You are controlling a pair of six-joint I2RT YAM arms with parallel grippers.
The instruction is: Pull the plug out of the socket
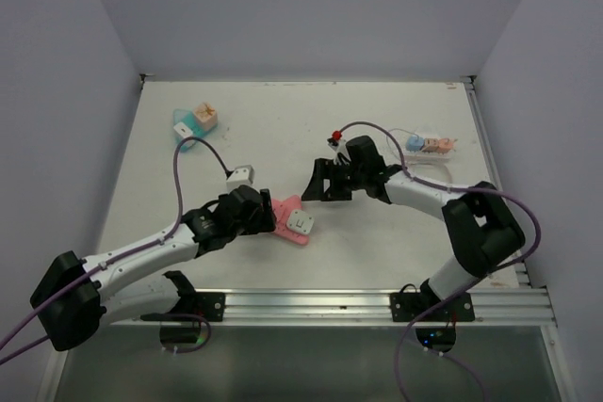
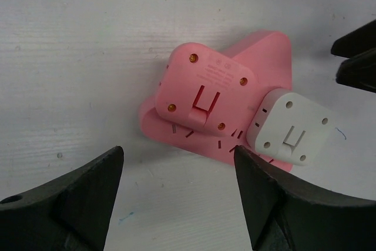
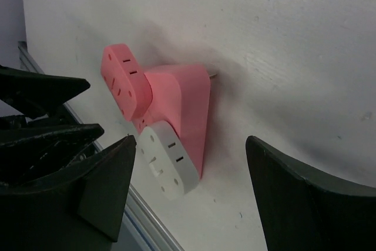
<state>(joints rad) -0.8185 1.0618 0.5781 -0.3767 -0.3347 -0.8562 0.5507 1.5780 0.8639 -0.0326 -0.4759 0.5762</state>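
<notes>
My left claw (image 2: 177, 156) open, empty, just short of pink socket (image 2: 270, 51) on worktop (image 1: 377, 233). Pink plug (image 2: 205, 89) and white plug (image 2: 294, 127) seated in it. My right claw (image 1: 318, 185) open beyond. Farther: white adapter (image 1: 242, 174), teal-orange blocks (image 1: 195, 120), power strip (image 1: 429, 144).

We saw a pink socket (image 2: 264, 57), one pink plug (image 2: 205, 89), one white plug (image 2: 294, 127), a white surface (image 2: 88, 57); left claw (image 2: 179, 163) and right claw (image 3: 191, 145) were black.
</notes>
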